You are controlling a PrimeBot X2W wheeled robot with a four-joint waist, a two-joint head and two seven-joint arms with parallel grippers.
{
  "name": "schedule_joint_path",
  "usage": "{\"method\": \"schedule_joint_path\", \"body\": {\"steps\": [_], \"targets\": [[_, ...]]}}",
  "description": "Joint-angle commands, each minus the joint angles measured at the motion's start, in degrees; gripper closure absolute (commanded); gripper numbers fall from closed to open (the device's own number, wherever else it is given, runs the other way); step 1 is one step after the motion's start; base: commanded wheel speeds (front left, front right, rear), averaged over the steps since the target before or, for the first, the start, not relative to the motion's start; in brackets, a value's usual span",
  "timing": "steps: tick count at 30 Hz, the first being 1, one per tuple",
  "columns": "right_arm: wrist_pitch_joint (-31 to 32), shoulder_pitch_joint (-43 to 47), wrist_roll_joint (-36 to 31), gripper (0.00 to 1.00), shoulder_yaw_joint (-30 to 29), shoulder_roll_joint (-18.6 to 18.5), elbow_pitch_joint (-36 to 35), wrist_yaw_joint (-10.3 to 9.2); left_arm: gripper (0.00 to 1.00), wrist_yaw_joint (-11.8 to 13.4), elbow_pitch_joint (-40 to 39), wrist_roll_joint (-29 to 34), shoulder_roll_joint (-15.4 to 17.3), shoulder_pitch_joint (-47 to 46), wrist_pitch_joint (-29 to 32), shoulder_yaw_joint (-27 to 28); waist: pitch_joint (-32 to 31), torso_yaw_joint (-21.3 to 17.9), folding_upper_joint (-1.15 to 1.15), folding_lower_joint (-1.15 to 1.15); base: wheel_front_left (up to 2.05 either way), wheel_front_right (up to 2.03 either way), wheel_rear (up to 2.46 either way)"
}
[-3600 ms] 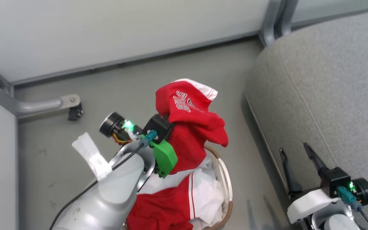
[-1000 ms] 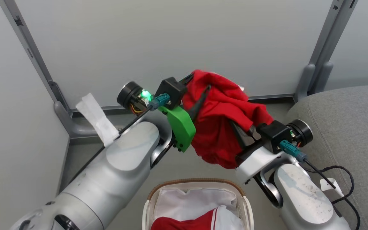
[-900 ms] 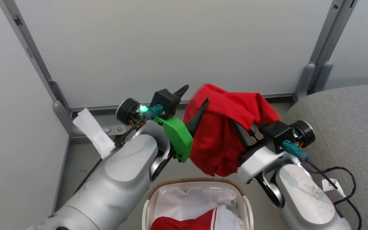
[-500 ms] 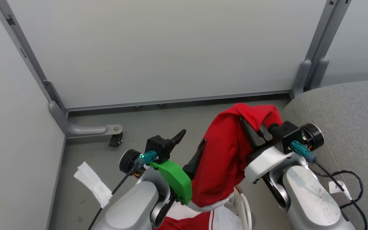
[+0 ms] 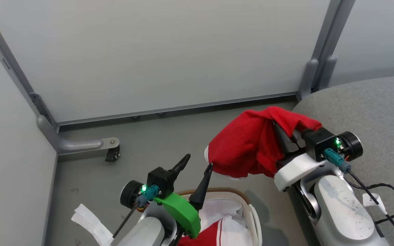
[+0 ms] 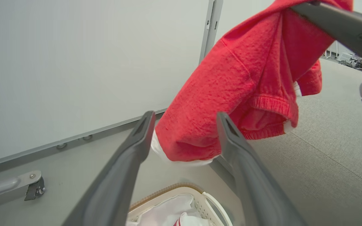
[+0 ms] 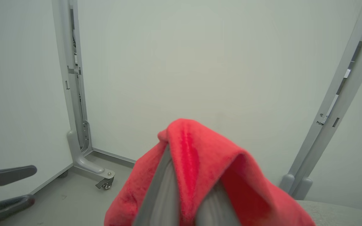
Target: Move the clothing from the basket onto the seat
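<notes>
1. Left tool (image 5: 198, 161): fingers spread wide with nothing between them. It is raised just above the basket's far rim.
2. Right tool (image 5: 284, 135): fingers pressed together, pinching the red garment (image 5: 248, 147). The fabric drapes over both fingers and hides their tips.
3. Red garment: held in the air, hanging to the left of the right tool. Its lower hem is just ahead of the left tool's fingertips, over the floor (image 5: 142, 136).
4. Seat (image 5: 364, 106): grey cushion immediately right of and behind the right tool. The garment is beside its rounded corner.
5. Basket (image 5: 252, 218): white with a brown woven rim, sitting under the left tool. It holds a white cloth liner (image 5: 224, 208) and a second red-and-white garment (image 5: 217, 235).
6. Partition panels (image 5: 156, 51): pale walls ahead of both tools, with a grey post (image 5: 320, 61) by the seat corner.
7. Castered foot (image 5: 111, 155): on the floor, forward-left of the left tool.
8. Black cable (image 5: 385, 198): looped on the seat beside the right arm.
</notes>
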Motion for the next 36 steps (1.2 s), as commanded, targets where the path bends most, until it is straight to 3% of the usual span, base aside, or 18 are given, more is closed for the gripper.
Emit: {"method": "schedule_joint_path", "body": {"steps": [1,11,21,27,36], "targets": [[-0.28,0.99,-0.72,1.00,-0.82,-0.28,-0.29,-0.05,0.00,0.28,-0.61,1.26,0.17,1.43,0.03,0.68,0.18,-2.71,0.00,0.00,0.00,0.00,0.00],[-0.28,2.35,-5.54,1.00,-6.02,-0.30,-0.85,-0.06,0.00,-0.62,-3.55,4.37,-0.31,5.41,0.03,4.00,0.47,-14.86,0.00,0.00,0.00,0.00,0.00],[-0.28,1.67,-6.61,1.00,-8.56,-0.36,-1.14,-0.06,0.00,-0.40,-4.99,2.78,-0.28,5.12,0.03,1.48,1.78,-23.40,0.00,0.00,0.00,0.00,0.00],[-0.28,0.56,-6.15,1.00,-9.73,-0.30,-1.80,-0.06,0.00,-0.12,-4.92,2.95,-0.26,3.12,0.03,-0.29,3.98,-24.44,0.00,0.00,0.00,0.00,0.00],[-0.28,-7.89,-7.04,1.00,-12.75,-2.26,-1.08,-0.06,0.00,-0.54,-4.21,4.85,-0.24,-0.06,0.03,-1.05,10.26,-21.37,0.00,0.00,0.00,0.00,0.00]]}}
